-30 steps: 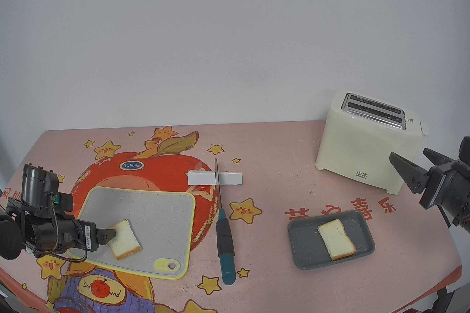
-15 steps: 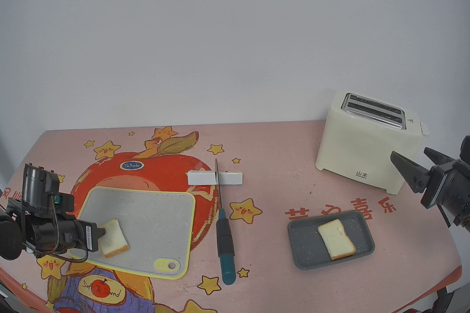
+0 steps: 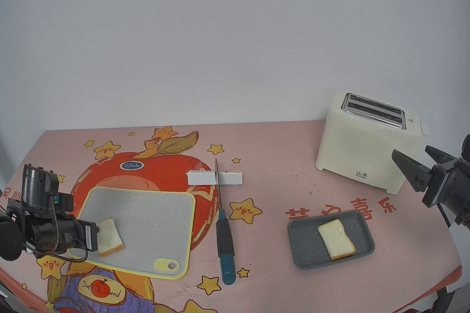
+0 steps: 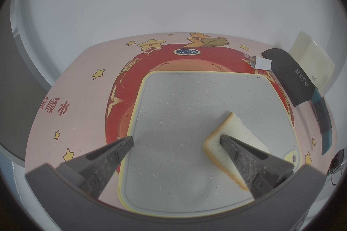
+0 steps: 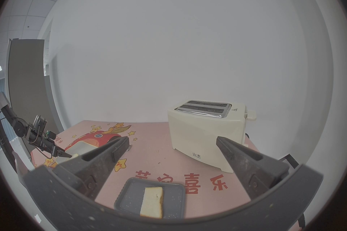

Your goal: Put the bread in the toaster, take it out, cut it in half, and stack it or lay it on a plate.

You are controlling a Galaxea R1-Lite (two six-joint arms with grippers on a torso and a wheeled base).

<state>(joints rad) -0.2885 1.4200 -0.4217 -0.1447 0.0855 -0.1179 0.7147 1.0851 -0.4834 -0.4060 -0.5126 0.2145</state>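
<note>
toaster (image 3: 369, 143) front: small dark logo | tablecloth (image 3: 274, 152): red characters, blue oval label | knife (image 4: 294, 80) blade: white print

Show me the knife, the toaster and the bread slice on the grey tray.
knife (image 3: 223, 231), head view, on its dark handle.
toaster (image 3: 364, 147), head view, on its front wall.
bread slice (image 3: 336, 239), head view, on its top face.

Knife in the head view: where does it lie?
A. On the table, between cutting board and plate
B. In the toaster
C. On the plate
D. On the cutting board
A: the knife lies on the table, cutting board to its left, plate to its right, touching neither.
</note>
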